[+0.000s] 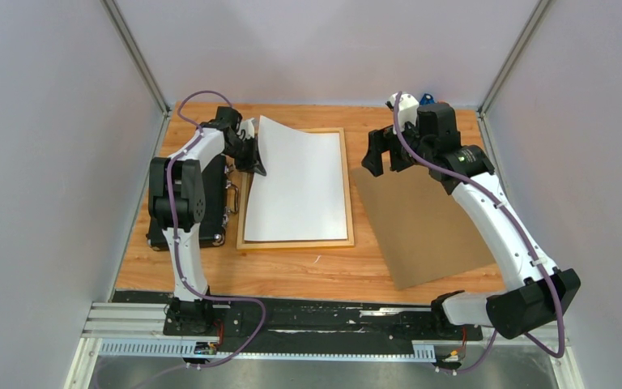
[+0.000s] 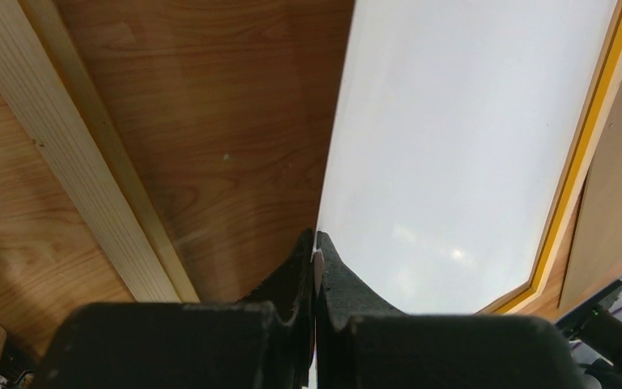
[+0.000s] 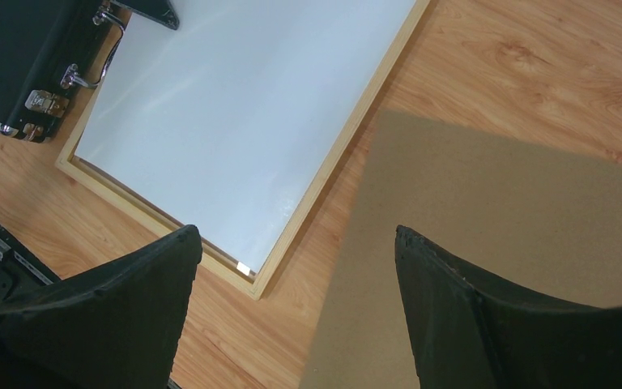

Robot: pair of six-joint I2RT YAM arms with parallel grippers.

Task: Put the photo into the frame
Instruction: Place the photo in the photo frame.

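Here, the wooden table [image 1: 308, 271] carries everything. On its right side lies a plain brown board [image 1: 433, 223], flat, its near corner reaching toward the front edge. Just beside it, at the centre, the frame [image 1: 296, 242] lies flat with its long rails running away from the arm bases. The board's left edge sits close to the frame's right rail without covering it.

The photo [image 1: 300, 182] is inside the frame with its blank white side up. Its right edge is down along the inside of the right rail [image 2: 587, 154]. Its left edge is lifted, and the far left corner rises above and past the frame's far rail.

A black case [image 1: 215, 212] rests against the frame's left side, partly under the left arm.

The left gripper [image 1: 253, 158] is clamped on the photo's raised left edge, fingers [image 2: 336, 271] pressed together with the sheet between them. The right gripper [image 1: 389, 154] hangs above the strip between frame and board with its fingers [image 3: 441, 267] spread wide, holding nothing.
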